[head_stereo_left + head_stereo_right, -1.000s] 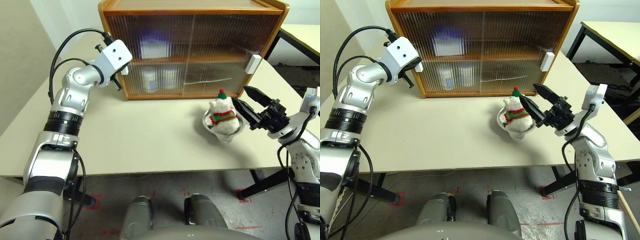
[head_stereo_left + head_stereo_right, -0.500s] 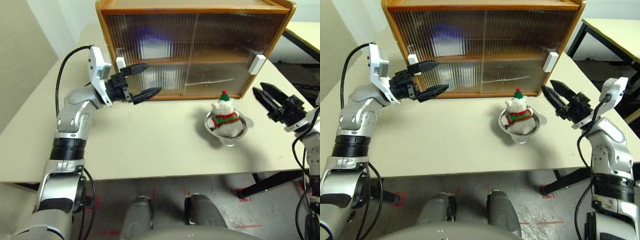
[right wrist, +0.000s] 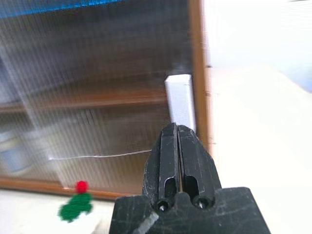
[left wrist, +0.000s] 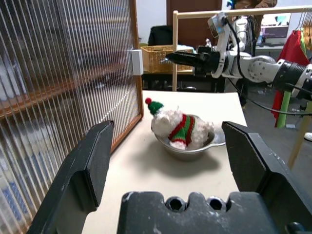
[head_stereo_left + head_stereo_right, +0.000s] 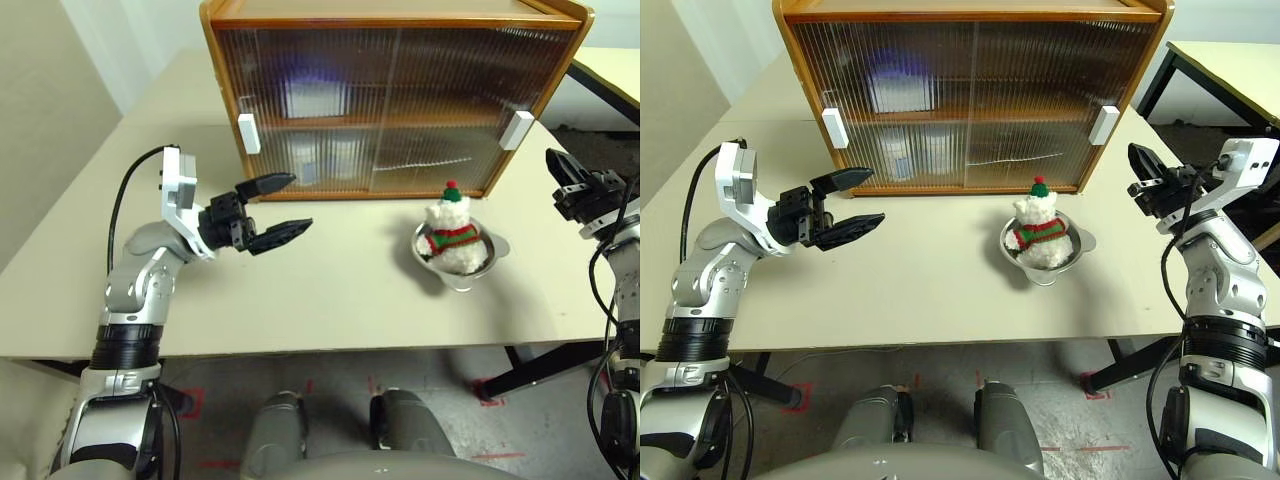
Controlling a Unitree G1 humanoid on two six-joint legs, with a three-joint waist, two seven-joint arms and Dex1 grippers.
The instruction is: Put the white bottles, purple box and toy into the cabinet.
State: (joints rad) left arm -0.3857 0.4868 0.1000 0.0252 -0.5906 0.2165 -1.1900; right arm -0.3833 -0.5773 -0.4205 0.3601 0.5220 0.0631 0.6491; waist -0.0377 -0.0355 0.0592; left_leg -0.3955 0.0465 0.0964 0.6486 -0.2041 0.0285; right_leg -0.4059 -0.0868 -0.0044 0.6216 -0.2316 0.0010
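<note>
On the left, the left gripper [image 5: 272, 207] hangs above the table [image 5: 300, 290] with its two black fingers spread wide apart. It holds nothing. It points sideways toward the toy, which is well apart from it.

Behind it stands the cabinet [image 5: 395, 20]. Both ribbed sliding doors are shut. The left white handle [image 5: 247, 133] is near the left edge and the right white handle [image 5: 516, 130] is near the right edge. Through the ribbed doors you can see fuzzy shapes: a pale purple thing on the top shelf, which looks like the purple box [image 5: 305, 95], and pale shapes on the bottom shelf, which may be the white bottles [image 5: 320, 158]. They are too blurry to be sure.

The toy [image 5: 448, 233], a little snowman with a striped scarf and a red and green hat, sits in its shiny metal bowl [image 5: 487, 262] on the table, in front of the right door. It is not in the cabinet yet.

On the right, the right gripper [image 5: 566, 170] has its fingers pressed tight together and holds nothing. It points at the right white handle, close to it but not touching.

What could go wrong? The door must slide open first. Shut fingers could slip off the smooth handle. The bowl is round and slick, so a bad pinch could tip it and spill the snowman out. An arm swinging low could also bump the bowl.
</note>
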